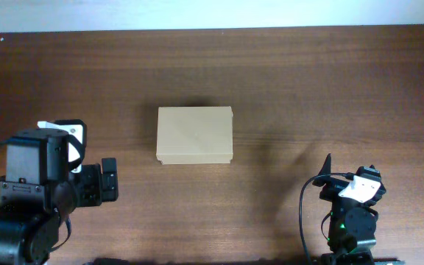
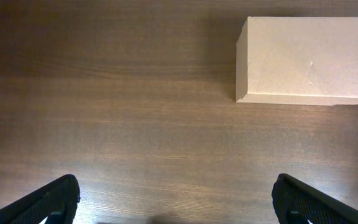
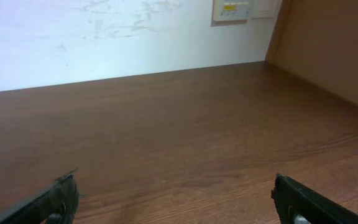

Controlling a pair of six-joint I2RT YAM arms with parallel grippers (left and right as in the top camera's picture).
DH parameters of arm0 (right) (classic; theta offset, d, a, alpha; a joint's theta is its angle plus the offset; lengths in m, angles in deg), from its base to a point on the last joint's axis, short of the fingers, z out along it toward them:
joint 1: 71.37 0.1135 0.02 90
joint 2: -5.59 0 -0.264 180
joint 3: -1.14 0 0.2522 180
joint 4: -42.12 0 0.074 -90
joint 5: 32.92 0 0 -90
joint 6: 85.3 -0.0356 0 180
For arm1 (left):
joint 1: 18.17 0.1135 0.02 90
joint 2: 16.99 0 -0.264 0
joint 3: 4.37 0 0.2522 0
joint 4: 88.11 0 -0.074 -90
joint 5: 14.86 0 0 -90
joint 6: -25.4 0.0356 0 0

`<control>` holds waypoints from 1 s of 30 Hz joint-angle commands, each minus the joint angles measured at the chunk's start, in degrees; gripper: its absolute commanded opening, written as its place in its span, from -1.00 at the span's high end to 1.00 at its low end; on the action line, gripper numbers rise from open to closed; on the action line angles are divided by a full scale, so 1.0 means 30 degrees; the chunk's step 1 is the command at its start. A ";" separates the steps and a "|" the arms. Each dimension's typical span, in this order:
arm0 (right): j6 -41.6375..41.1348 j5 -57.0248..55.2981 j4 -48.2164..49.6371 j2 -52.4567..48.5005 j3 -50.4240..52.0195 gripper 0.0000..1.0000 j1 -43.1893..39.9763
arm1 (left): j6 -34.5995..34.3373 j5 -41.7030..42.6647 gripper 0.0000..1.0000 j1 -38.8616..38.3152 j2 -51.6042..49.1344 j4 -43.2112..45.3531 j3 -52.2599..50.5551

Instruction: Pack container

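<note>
Nearest us, our left pincer [image 2: 176,198] and right pincer [image 3: 174,194] both gape wide, holding nothing, while farther out, well apart from each, the container [image 1: 195,135] lies flat on the bench [image 1: 322,81], a plain tan cardboard box, closed.

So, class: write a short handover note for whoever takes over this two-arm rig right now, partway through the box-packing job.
Left tool: open, holding nothing, over bare table on the near left, apart from the box.
Right tool: open, holding nothing, at the near right.
Box: lies flat mid-table, lid looks closed, touched by neither tool.
Done: nothing visible.
Left: the whole packing job.
</note>
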 commanded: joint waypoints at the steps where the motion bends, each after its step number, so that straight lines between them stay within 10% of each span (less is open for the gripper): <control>1: -0.0022 -0.0240 0.0044 0.0189 0.0189 -0.98 -0.0153 | -0.0080 -0.0211 -1.00 -0.0058 0.0044 -0.0029 -0.0036; 21: -0.0022 -0.0240 0.0044 0.0182 0.0189 -0.98 -0.0153 | -0.0066 -0.0255 -0.99 -0.0036 0.0517 0.0015 -0.0095; 30: -0.0022 -0.0240 0.0044 0.0182 0.0189 -0.98 -0.0153 | -0.0080 -0.1202 -0.99 0.1115 0.6317 1.3886 -0.6900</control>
